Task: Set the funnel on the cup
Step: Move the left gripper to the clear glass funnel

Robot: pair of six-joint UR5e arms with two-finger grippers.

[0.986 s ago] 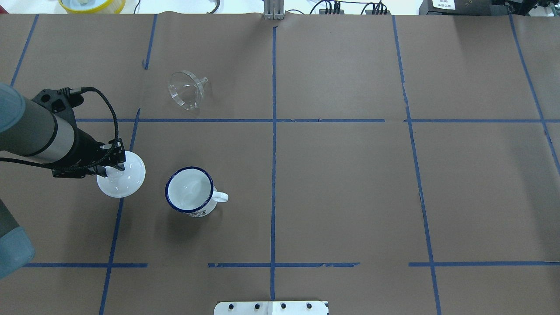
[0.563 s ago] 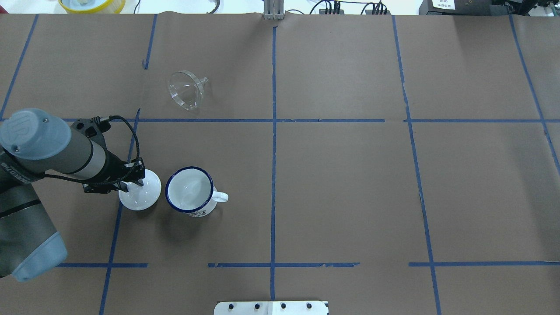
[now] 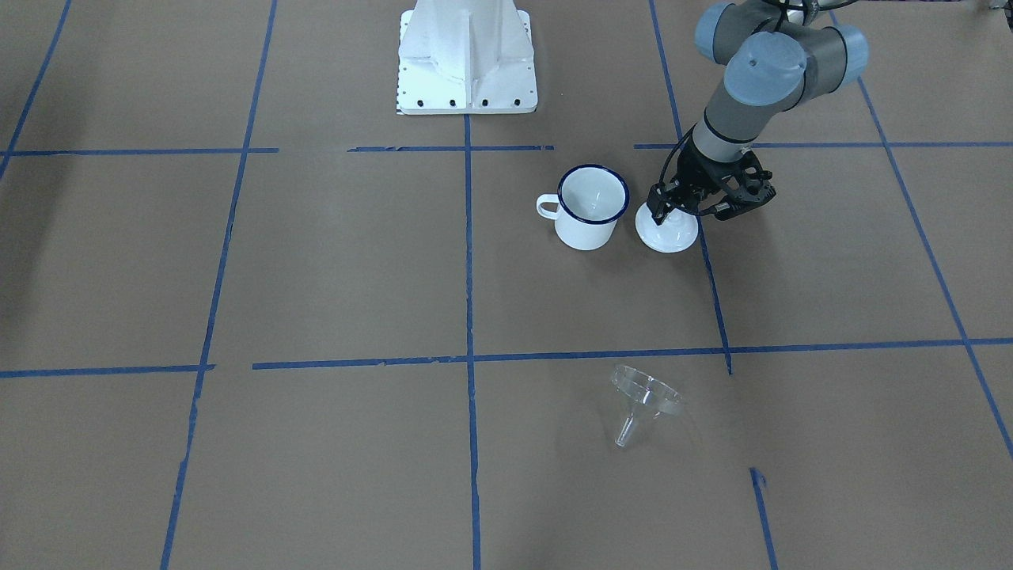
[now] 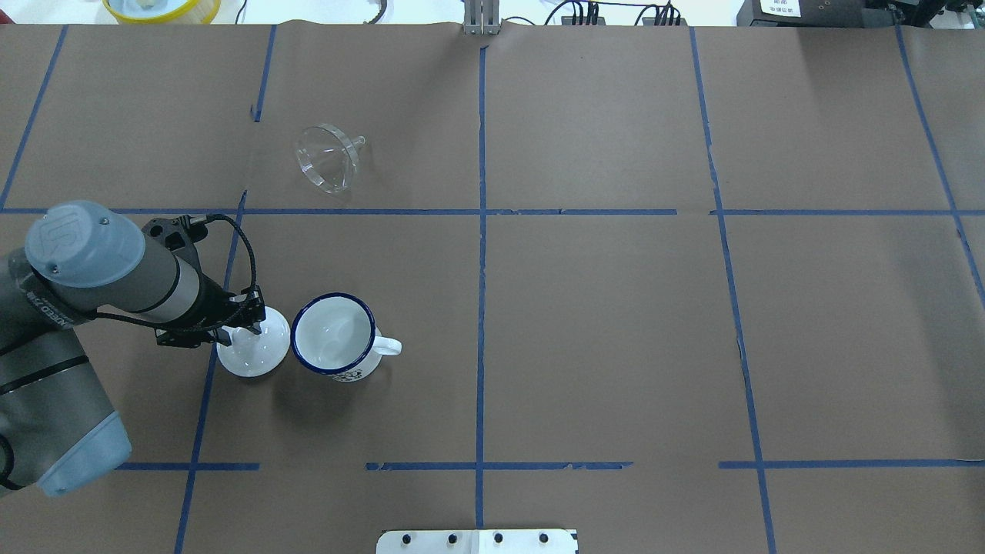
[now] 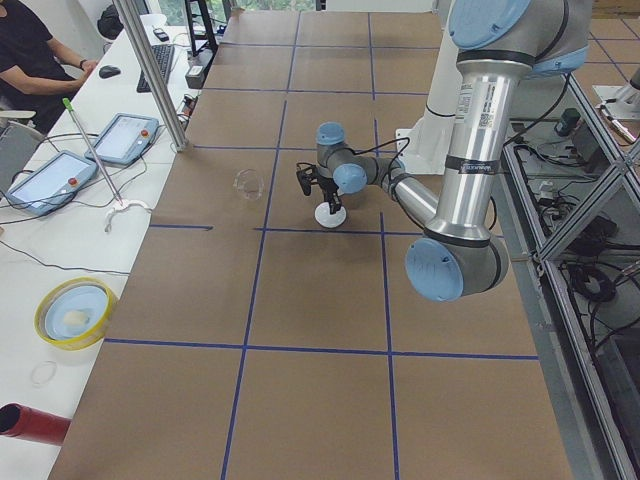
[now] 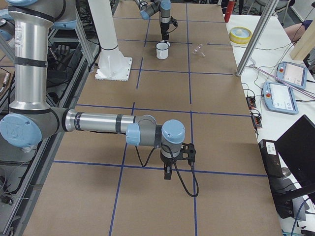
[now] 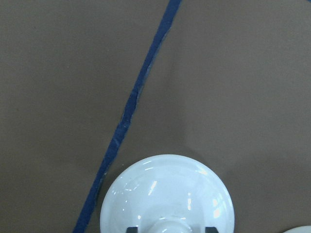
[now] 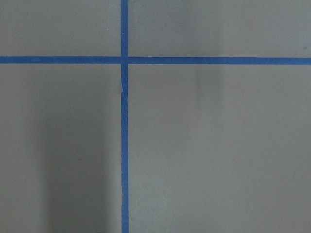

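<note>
The clear funnel lies on its side at the far left of the table, spout pointing right; it also shows in the front view. The white cup with a blue rim stands upright and empty, handle to the right. My left gripper is opening around the knob of a white round lid, low just left of the cup; the left wrist view shows the lid between the fingers. My right gripper hangs over bare table far from these things; it is wide open.
The robot's base plate is at the near table edge. A yellow bowl sits beyond the far left edge. Blue tape lines cross the brown paper. Tablets and an operator are off the table's far side.
My left gripper has carried the white lid to the right and lowered it, from well left of the cup to right beside it. The funnel and cup have not moved.
</note>
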